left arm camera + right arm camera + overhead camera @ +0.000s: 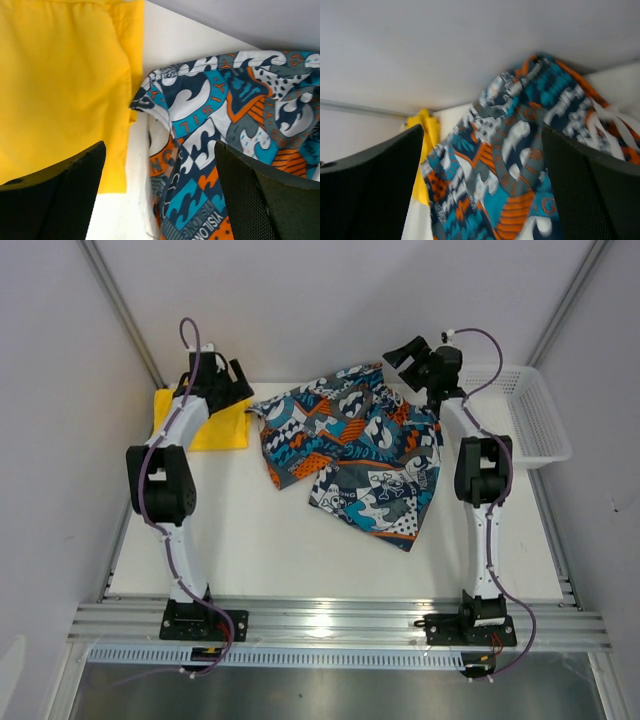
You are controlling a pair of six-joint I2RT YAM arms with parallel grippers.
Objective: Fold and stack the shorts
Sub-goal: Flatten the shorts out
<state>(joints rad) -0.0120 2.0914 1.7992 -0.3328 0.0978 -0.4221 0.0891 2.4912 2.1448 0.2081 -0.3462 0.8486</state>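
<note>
Beside yellow shorts (228, 427), seemingly folded, printed shorts (350, 455)

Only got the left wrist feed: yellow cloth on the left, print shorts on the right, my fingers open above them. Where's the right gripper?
Observer: Right gripper hangs open over the far edge of the print shorts.
Operator: Print pair folded yet?
Observer: No, they're spread out mid-table with the legs toward the near edge.
Operator: Yellow pair?
Observer: Yellow shorts lie as a compact square at the far left and look folded.
</note>
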